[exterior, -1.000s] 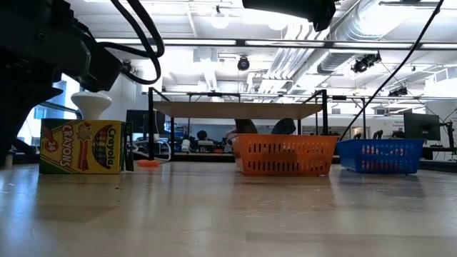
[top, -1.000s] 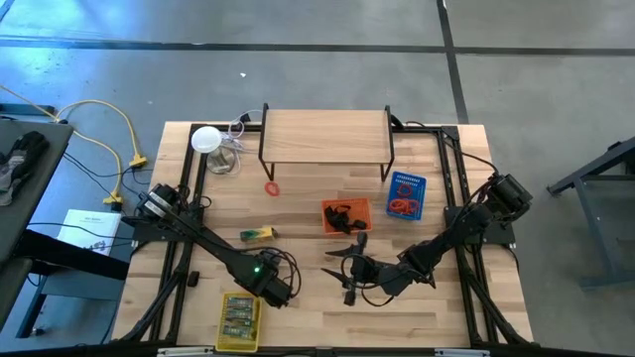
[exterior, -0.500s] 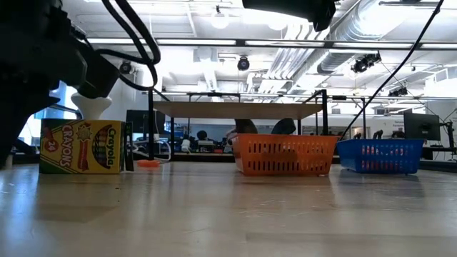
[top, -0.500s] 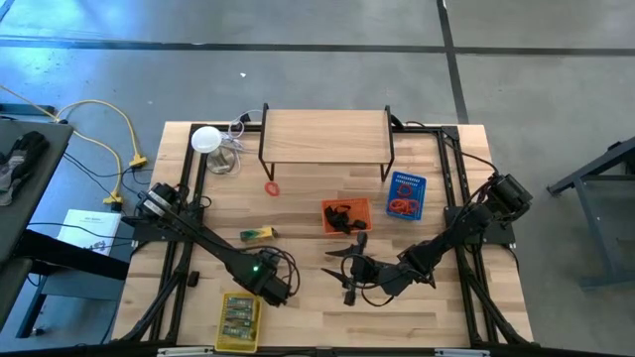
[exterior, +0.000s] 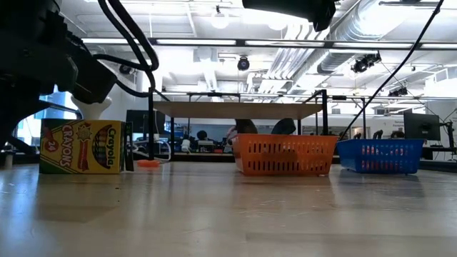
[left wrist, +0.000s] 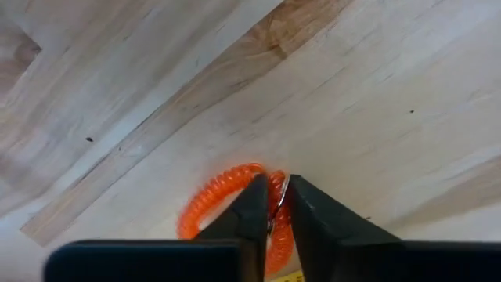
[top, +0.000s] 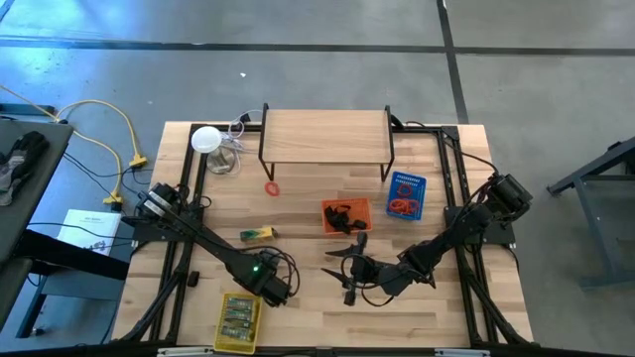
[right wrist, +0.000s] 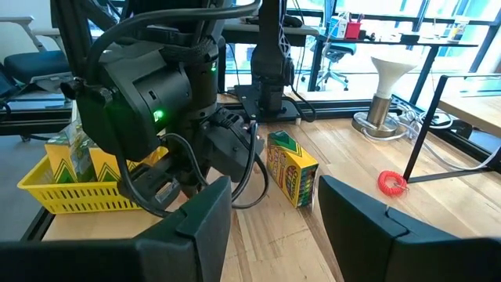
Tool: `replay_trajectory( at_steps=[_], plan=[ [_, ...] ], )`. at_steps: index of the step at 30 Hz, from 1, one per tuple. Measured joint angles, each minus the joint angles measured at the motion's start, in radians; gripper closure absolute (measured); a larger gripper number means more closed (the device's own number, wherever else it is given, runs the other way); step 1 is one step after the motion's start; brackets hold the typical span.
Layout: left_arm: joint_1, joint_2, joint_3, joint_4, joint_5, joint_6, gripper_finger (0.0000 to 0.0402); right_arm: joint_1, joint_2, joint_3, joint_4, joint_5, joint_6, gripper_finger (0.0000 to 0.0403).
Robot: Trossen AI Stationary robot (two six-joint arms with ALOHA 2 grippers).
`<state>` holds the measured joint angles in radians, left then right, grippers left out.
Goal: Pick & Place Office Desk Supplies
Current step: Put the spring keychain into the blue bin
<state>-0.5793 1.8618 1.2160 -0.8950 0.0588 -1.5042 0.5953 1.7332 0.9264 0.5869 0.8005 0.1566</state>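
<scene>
My left gripper [left wrist: 272,184] hangs over bare table near the yellow basket [top: 223,342], also seen from above as my left gripper [top: 281,290], shut on an orange-red coiled band [left wrist: 211,200]. My right gripper [right wrist: 270,227] is open and touches nothing; from above my right gripper [top: 344,270] is just near of the orange basket [top: 327,226]. A second red band [top: 272,187] lies flat on the table by the shelf. One yellow-green crayon pack [top: 258,234] lies on the table. Black clips [top: 344,214] fill the orange basket, and red bands [top: 403,205] sit in the blue basket [top: 406,179]. My left gripper pinches the coiled band's loop [left wrist: 252,170] between its two fingers, which point down at the table from above. The rest of the coil [left wrist: 196,219] curves out to one side below the fingers. Whether it is lifted clear of the wood, I cannot tell.
A wooden shelf [top: 325,136] stands at the far side, with a white round lamp [top: 206,139] and cables left of it. The yellow basket holds several packs [top: 239,315]. Bare wood lies between the two grippers and along the near edge.
In the low view my left arm's wrist has shifted slightly; the high view shows no clear displacement. My right arm and the things on the table have kept still.
</scene>
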Motion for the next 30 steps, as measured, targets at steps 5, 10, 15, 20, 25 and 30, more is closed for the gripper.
replay_trajectory(
  at_steps=[5,10,15,20,25,30],
  plan=[
    [0.008,0.000,0.000,0.002,-0.007,0.057,0.0392,0.000,0.000,0.000,0.000,0.000,0.005,0.0223],
    [0.010,0.000,0.012,0.021,-0.074,0.141,0.0394,0.000,0.000,0.000,0.000,0.000,0.005,0.0223],
    [0.024,0.003,0.068,0.031,-0.150,0.215,0.0395,0.000,0.000,0.000,0.000,0.000,0.005,0.0223],
    [0.029,0.003,0.136,0.025,-0.198,0.287,0.0396,0.000,0.000,0.000,0.000,0.000,0.005,0.0223],
    [0.017,0.003,0.240,0.021,-0.224,0.360,0.0396,0.000,0.000,0.000,0.000,-0.131,0.003,0.0223],
    [-0.044,0.002,0.377,0.027,-0.276,0.432,0.0397,0.001,0.000,0.000,-0.002,-0.284,-0.019,0.0222]
  ],
)
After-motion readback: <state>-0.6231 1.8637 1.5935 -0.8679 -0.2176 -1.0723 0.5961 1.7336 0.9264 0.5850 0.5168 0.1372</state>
